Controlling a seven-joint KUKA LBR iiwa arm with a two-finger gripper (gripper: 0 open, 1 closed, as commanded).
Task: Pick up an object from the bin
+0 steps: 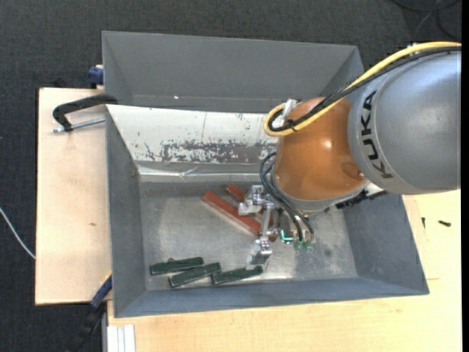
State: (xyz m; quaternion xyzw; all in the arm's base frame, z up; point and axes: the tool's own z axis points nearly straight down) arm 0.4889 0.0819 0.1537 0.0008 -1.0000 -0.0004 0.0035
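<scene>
Camera view: fingers (260,250) spread astride red stick (229,211).

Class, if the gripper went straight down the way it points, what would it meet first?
Likely the right end of the red sticks lying under the gripper; depth is unclear.

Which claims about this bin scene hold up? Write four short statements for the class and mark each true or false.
1. Dark green sticks lie along the bin's lower wall in the view. True.
2. The reddish-brown sticks lie in the bin's lower left corner. False: they lie near the middle, beside the gripper.
3. The arm enters from the view's right. True.
4. The gripper is over the bin's upper left corner. False: it is right of centre, by the reddish-brown sticks.
</scene>
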